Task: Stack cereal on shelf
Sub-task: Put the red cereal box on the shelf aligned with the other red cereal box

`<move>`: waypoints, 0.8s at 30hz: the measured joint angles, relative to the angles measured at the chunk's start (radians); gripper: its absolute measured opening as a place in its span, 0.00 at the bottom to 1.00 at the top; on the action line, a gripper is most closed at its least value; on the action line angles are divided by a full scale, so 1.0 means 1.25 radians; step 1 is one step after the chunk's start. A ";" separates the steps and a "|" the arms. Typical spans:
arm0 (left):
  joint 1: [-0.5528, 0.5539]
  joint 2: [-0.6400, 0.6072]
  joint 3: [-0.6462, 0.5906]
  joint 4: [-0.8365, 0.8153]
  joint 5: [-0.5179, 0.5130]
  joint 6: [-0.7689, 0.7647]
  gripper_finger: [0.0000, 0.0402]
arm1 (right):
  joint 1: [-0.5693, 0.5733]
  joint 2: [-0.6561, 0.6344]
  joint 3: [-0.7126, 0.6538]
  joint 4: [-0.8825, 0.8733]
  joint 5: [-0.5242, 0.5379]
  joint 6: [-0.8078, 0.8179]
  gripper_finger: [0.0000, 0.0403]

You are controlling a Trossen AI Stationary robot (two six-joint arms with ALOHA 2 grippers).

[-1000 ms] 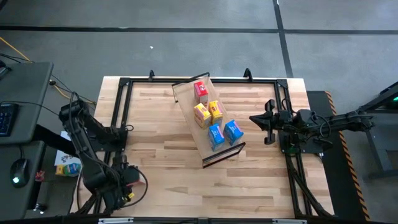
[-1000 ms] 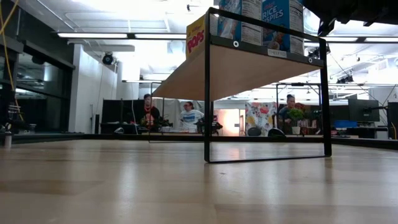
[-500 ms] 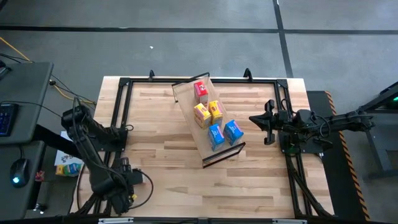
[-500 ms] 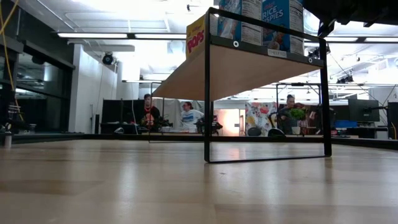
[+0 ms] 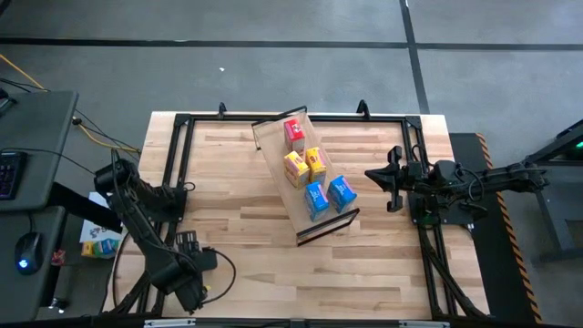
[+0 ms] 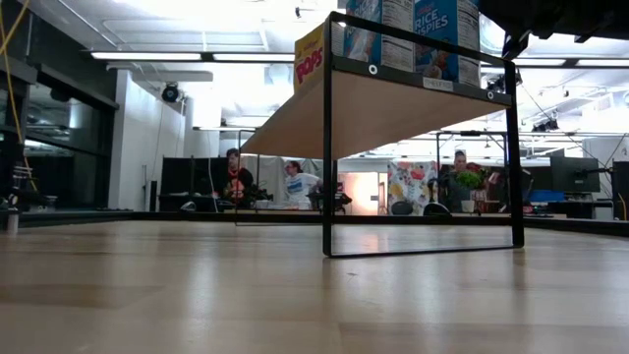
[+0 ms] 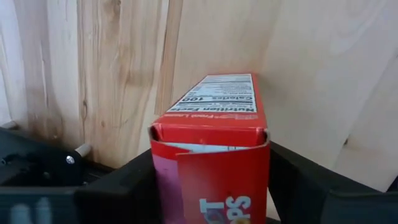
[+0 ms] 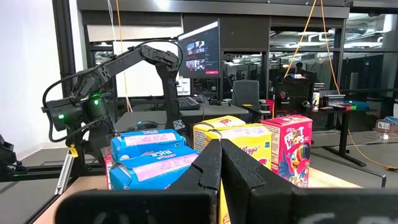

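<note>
one red cereal box (image 7: 211,158) held between left claw (image 7: 205,186) fingers, right claw (image 8: 221,168) pinched shut, empty

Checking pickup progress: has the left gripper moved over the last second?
Yes. The left gripper has moved lower over the table's near-left corner.

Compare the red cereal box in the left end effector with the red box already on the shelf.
The red box in the left end effector is clamped between dark fingers low over the table's near-left corner; the red box on the shelf stands free at the shelf's far end, beside the yellow boxes. Both are small red cereal boxes.
</note>
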State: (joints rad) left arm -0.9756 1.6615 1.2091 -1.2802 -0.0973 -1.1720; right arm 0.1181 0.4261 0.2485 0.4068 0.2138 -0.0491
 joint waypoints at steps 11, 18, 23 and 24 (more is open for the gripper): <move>0.007 -0.003 0.000 -0.014 0.000 0.037 0.32 | 0.000 0.000 0.000 0.000 0.000 0.000 0.00; 0.053 -0.059 0.051 -0.144 -0.074 0.145 0.32 | 0.000 0.000 0.000 0.000 0.000 0.000 0.00; 0.112 -0.130 0.149 -0.235 -0.244 0.302 0.32 | 0.000 0.000 0.000 0.000 0.000 0.000 0.00; 0.132 -0.153 0.165 -0.227 -0.277 0.354 0.32 | 0.000 0.000 0.000 0.000 0.000 0.000 0.00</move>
State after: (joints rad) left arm -0.8106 1.4701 1.4151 -1.5634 -0.4439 -0.7290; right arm 0.1181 0.4259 0.2485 0.4072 0.2142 -0.0490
